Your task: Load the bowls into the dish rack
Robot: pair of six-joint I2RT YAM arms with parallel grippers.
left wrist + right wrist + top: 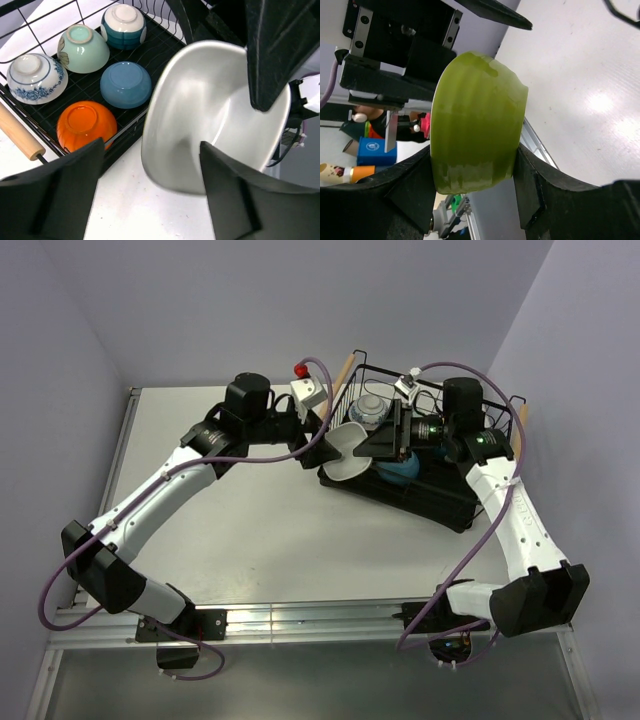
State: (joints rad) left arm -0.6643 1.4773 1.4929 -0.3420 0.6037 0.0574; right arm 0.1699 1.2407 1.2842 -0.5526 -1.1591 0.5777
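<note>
The black wire dish rack (440,508) sits toward the far right of the table, and five bowls (125,84) lie upside down on its floor. A sixth bowl (200,100), white inside and green outside, hangs tipped on its side at the rack's left end, partly over the table. The right gripper (473,149) pinches it, one finger reaching into the white hollow and the other on the green outside. The left gripper (150,147) has its fingers spread wide on either side of the lower rim; I cannot tell whether they touch it. The likely trouble is the smooth glaze. With one pinch carrying a tilted bowl, it could swivel or slide out and crack on the bowls below. The left fingers could also clip the rim when that arm moves, and the free floor space looks tight. Plain lilac walls (80,360) enclose a pale, faintly glossy table (260,530).
</note>
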